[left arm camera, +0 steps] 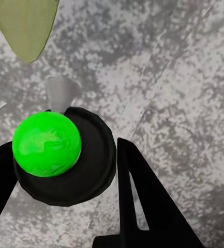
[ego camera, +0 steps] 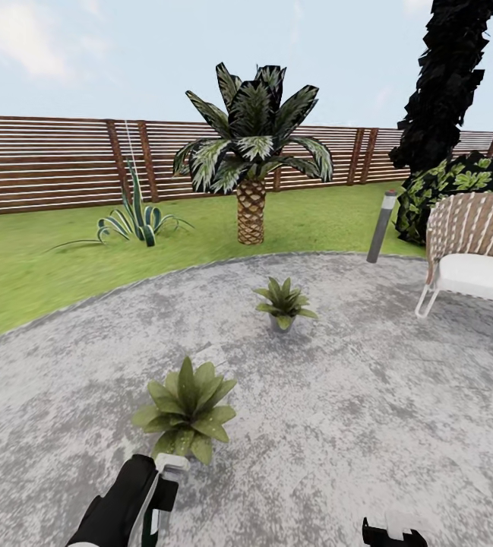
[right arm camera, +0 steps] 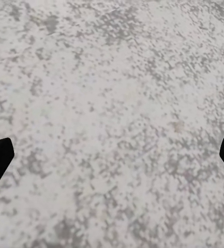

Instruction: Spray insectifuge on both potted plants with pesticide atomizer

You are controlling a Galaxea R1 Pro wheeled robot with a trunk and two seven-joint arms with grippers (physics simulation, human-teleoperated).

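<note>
— Head view, from the left: where is the pesticide atomizer (ego camera: 157,507)?
— Clamped in the left gripper (ego camera: 143,505), just beside the nearer potted plant (ego camera: 188,410); farther potted plant (ego camera: 283,302) mid-patio (ego camera: 368,395); right gripper (ego camera: 393,534) spread wide.

A round, mottled grey paved patio (ego camera: 368,395) fills the foreground, edged by green lawn (ego camera: 41,266) from 9 to 1 o'clock. A brown slatted wooden fence (ego camera: 48,163) runs across the back under pale, lightly clouded sky. A palm (ego camera: 251,152) stands at 12 o'clock, a spiky plant (ego camera: 136,216) at 10, a grey bollard lamp (ego camera: 381,226) at 1, and a woven chair (ego camera: 474,247) before a dark bush (ego camera: 459,182) at 2.
</note>
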